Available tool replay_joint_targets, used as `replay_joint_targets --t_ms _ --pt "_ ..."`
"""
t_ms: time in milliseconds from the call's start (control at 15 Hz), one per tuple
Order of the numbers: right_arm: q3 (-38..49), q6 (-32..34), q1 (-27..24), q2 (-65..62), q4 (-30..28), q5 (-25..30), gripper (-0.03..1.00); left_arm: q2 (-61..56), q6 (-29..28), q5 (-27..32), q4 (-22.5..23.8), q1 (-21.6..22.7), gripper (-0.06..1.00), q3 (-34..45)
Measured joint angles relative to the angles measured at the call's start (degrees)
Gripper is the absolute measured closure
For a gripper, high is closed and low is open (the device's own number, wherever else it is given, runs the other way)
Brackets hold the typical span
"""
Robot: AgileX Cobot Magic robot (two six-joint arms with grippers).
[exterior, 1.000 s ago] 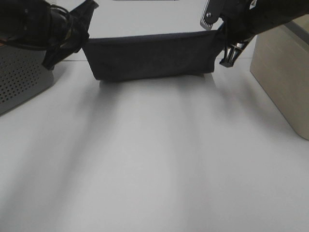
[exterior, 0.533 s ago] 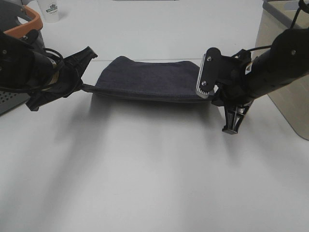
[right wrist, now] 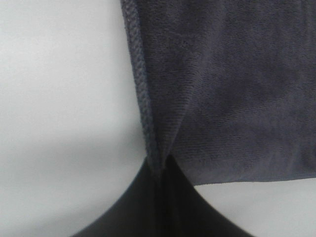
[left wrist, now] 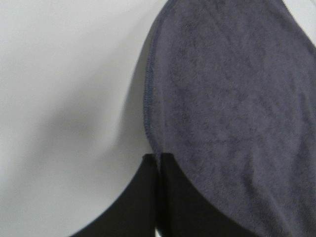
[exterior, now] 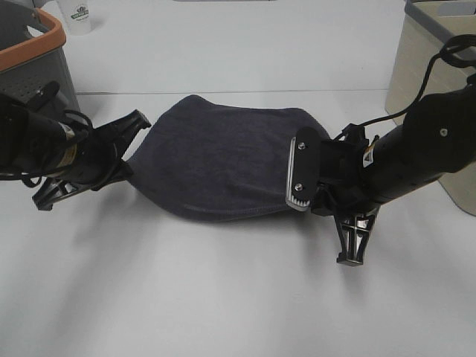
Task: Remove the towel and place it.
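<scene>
**Mia:** Where is the towel right now?

**Tom:** In the middle of the white table, spread out dark and wide between the 2 arms. Its far edge lies nearly straight on the tabletop. The near edge hangs in a shallow bow from 1 gripper to the other, with a shadow under it.

**Mia:** And the left gripper?

**Tom:** Its fingers are pressed together on the towel's hemmed edge. The wrist camera shows the stitched border running straight into the closed tips, and the cloth fans out from there.

**Mia:** Same on the other side?

**Tom:** Yes. The right gripper is pinching the hem too (you can see the ribbed stitching bunch into a small fold at the pinch). From the high camera, both arms sit low, close to the table, 1 at each near corner of the cloth.

**Mia:** What else is around?

**Tom:** A grey basket with an orange rim stands at the far left, behind the left arm. A white cup stands just beyond it. A beige bin stands at the far right, behind the right arm. The towel touches none of them.
</scene>
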Motion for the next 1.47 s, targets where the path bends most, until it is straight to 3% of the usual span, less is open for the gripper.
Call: replay_joint_targets --t_ms 133,267,333,400,467,600,1133,1333,1467 --pt "0.40 0.40 0.00 0.00 0.29 0.11 0.95 0.00 0.11 -1.43 0.06 0.00 0.94 2.35" --pt "0.40 1.72 0.00 0.00 1.26 0.57 0.92 0.00 0.11 -2.29 0.06 0.00 0.77 3.61" --pt "0.40 2.01 0.00 0.00 1.32 1.15 0.81 0.00 0.11 -2.69 0.06 0.00 0.64 3.78" --pt "0.40 2.29 0.00 0.00 1.66 1.32 0.43 0.00 0.11 -3.84 0.06 0.00 0.33 3.78" --pt "0.40 3.44 0.00 0.00 2.06 1.32 0.23 -0.06 0.11 -4.64 0.06 0.00 0.24 3.78" --pt "0.40 5.67 0.00 0.00 2.35 1.32 0.07 -0.29 0.11 -6.70 0.06 0.06 0.18 3.78" --pt "0.46 9.34 0.00 -9.63 2.58 0.92 0.03 -11.00 0.11 -6.19 1.38 0.06 0.17 3.95" --pt "0.29 11.97 0.00 -14.21 2.58 -4.70 0.03 -14.78 1.95 1.60 2.92 0.06 0.17 3.04" --pt "-1.32 15.13 0.00 -17.25 2.64 -8.59 0.03 -16.50 9.91 7.28 3.44 0.06 0.17 -1.15"
